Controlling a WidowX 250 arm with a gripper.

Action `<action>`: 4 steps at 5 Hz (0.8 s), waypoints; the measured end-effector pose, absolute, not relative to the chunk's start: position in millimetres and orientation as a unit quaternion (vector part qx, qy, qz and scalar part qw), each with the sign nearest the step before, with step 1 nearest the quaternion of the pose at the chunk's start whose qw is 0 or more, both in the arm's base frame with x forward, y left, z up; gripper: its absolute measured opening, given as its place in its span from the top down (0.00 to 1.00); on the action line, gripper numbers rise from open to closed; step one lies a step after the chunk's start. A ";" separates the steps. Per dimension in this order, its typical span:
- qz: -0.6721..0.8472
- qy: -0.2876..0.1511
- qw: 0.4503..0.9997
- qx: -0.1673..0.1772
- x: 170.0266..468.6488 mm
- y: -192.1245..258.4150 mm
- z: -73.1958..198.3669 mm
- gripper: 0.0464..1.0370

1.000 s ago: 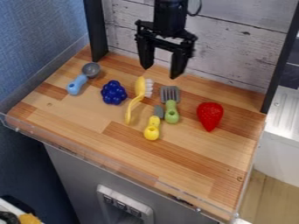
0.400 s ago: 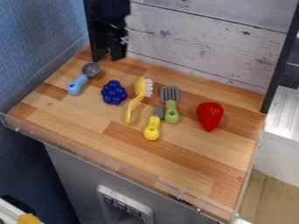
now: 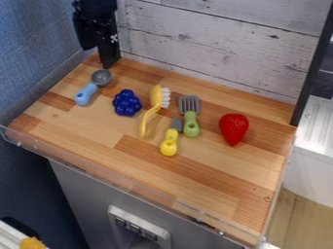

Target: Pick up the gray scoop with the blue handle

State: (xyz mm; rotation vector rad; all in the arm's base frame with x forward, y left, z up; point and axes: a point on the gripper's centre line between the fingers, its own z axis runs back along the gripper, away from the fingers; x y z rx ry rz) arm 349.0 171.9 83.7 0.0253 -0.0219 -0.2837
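Claw farther sideways, seemingly near blue-handled scoop

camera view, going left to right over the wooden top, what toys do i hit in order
Blue-handled scoop → dark blue berry cluster → yellow brush with white bristles → small yellow-handled tool → green-handled fork → red strawberry

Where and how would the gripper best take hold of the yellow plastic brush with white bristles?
I'd come down from above onto the yellow brush, closing across the middle of its handle: that part looks slim, whereas the bristled head is wider.
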 end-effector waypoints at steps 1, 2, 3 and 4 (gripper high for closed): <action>-0.104 -0.009 0.994 0.016 347.0 179.1 74.1 0.04; -0.082 -0.002 0.997 0.012 346.7 186.6 54.4 0.04; -0.094 0.001 0.996 0.005 347.6 186.2 35.3 0.04; -0.128 -0.001 0.992 -0.002 348.4 184.8 20.1 0.04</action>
